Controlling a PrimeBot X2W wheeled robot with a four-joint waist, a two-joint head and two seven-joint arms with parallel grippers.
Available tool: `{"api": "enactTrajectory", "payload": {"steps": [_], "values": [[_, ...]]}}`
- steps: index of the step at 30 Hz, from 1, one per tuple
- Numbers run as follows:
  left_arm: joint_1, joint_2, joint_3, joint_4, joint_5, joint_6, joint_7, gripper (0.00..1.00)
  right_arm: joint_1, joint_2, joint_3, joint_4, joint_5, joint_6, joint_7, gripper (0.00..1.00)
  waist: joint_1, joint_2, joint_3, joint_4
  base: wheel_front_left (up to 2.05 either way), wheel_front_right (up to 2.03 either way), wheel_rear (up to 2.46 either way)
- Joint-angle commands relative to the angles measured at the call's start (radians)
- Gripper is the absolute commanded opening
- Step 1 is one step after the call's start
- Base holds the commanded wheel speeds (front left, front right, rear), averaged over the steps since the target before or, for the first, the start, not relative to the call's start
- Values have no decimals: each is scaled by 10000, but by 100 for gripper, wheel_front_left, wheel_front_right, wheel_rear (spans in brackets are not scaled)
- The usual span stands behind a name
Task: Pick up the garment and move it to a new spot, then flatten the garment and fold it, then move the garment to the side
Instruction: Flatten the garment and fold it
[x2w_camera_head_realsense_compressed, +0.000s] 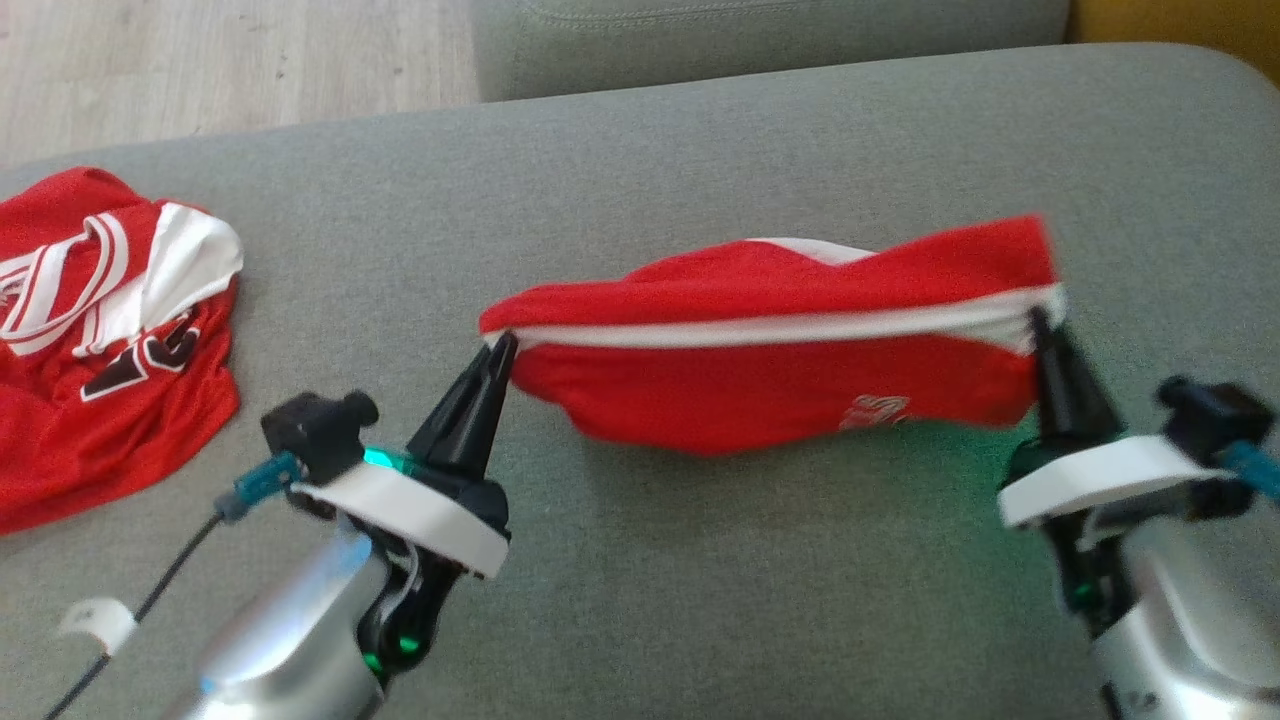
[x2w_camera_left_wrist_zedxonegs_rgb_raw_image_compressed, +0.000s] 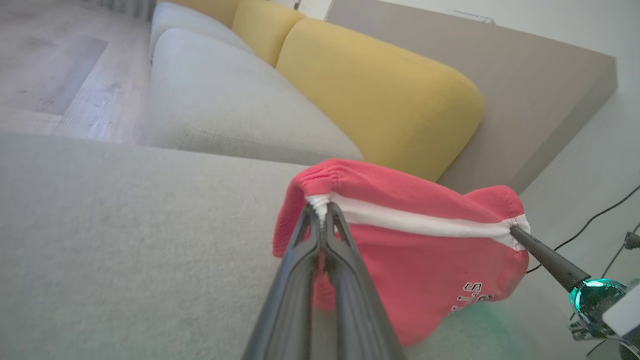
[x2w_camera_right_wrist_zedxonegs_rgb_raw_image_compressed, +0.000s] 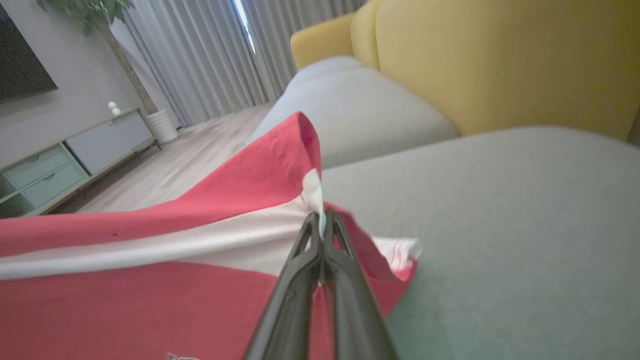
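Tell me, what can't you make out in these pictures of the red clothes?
- White lettering on the held red garment: blurred in head view, partly folded under in left wrist view.
- Red jersey: cut by head view's left edge, number crumpled.
- Right tool: motion-blurred in head view.

- Garment (x2w_camera_left_wrist_zedxonegs_rgb_raw_image_compressed: 400, 260): white lettering near its edge at about 4 o'clock, running slantwise. The last letters read "LS"; the rest is hidden in the fold.
- Jersey (x2w_camera_head_realsense_compressed: 100, 400): black, white-edged numerals near its middle, too crumpled to read.
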Motion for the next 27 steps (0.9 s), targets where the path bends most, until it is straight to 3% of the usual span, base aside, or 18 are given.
{"api": "enactTrajectory", "payload": {"steps": [1, 8, 12, 16, 19, 23, 27], "values": [[-740, 423, 374, -593, 110, -57, -124, 0, -38, -279, -176, -808, -250, 73, -135, 0, 0, 0, -57, -58, 0, 0, 0], [-3383, 1097, 100, -1620, 539, -57, -12, 0, -1661, -1283, -663, -2692, -827, 73, 474, 0, 0, 0, 536, -213, 0, 0, 0], [-5686, 961, 50, -873, 710, -57, -26, 0, -3638, -1784, -721, -2482, -915, 73, 737, 0, 0, 0, 1230, -219, 0, 0, 0], [-7019, 520, -92, 52, 428, -57, -84, 0, -5036, -1863, -582, -1604, -1057, 73, 687, 0, 0, 0, 1756, -130, 0, 0, 0], [-6906, 377, -390, 377, 240, -57, -112, 0, -5090, -1828, -159, -1053, -962, 73, 754, 0, 0, 0, 1898, -18, 0, 0, 0], [-4954, 579, -1203, 188, 281, -57, -120, 0, -3639, -1813, 571, -392, -369, 73, 1221, 0, 0, 0, 1817, 163, 0, 0, 0], [-3239, 691, -1218, -6, 357, -57, -122, 0, -2350, -1778, 721, -172, -92, 73, 1081, 0, 0, 0, 1719, 284, 0, 0, 0]]}}
